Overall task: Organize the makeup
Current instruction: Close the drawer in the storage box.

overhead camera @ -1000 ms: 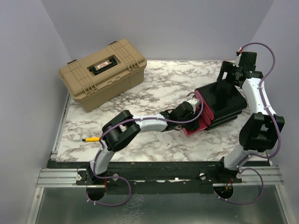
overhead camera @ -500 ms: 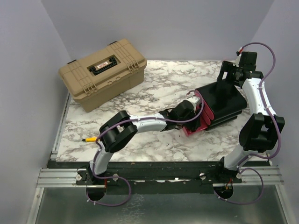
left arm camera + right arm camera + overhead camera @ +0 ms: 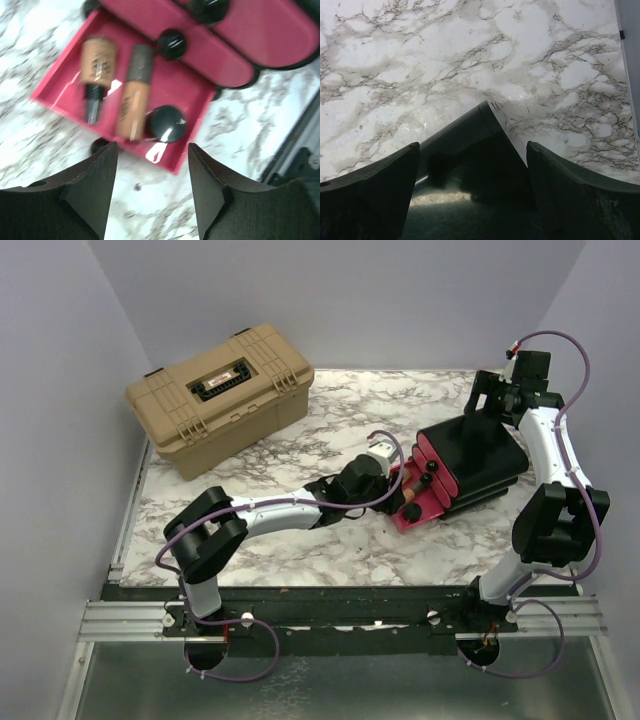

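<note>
1. At the back left of the worktop (image 3: 330,430) sits a closed tan case (image 3: 218,395), well apart from the action
2. Towards the middle, the left tool (image 3: 152,150) hovers just above the near edge of an open pink drawer (image 3: 175,90); its fingers stand partly apart with nothing between them
3. In that drawer lies the makeup: two copper tubes side by side, one with a dark end (image 3: 98,60), the other longer (image 3: 134,95), and a small black round jar (image 3: 166,123) touching the longer tube's end
4. To the right, the drawer belongs to the black box (image 3: 475,460); the two pink drawers above it are shut
5. At the far right, the right tool (image 3: 472,146) is spread wide astride the box's back corner, gripping nothing that I can see, probably there to steady it
6. Judged step: stowing items in the bottom drawer. Next, either fetch any remaining piece or push the drawer front squarely inward, keeping the fingers off the tubes so they do not roll
</note>
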`<state>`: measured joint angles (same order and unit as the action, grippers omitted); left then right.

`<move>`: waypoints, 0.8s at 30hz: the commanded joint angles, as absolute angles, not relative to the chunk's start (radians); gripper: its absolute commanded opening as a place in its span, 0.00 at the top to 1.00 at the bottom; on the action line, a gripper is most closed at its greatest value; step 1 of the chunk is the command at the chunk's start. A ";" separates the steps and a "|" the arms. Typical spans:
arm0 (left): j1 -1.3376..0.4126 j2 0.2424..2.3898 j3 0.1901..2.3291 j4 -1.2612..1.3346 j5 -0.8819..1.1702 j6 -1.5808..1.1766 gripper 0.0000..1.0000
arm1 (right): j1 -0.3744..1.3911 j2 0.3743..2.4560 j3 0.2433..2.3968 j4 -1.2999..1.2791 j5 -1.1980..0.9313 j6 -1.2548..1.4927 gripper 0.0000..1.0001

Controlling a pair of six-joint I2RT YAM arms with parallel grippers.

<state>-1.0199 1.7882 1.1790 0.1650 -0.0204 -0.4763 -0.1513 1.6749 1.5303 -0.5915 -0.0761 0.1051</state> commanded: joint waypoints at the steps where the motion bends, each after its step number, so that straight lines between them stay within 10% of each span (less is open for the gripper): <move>1: -0.981 1.756 1.047 0.214 -0.075 -0.504 0.41 | -0.141 1.654 1.521 -0.621 -0.148 0.119 0.08; 24: -0.879 2.000 1.116 0.363 0.291 -0.189 0.50 | -0.142 1.671 1.536 -0.650 -0.155 0.102 0.08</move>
<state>-0.8932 1.9400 1.0359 0.3492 0.1818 -0.2794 -0.1524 1.6749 1.5303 -0.5922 -0.0872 0.0940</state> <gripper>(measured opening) 0.517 0.918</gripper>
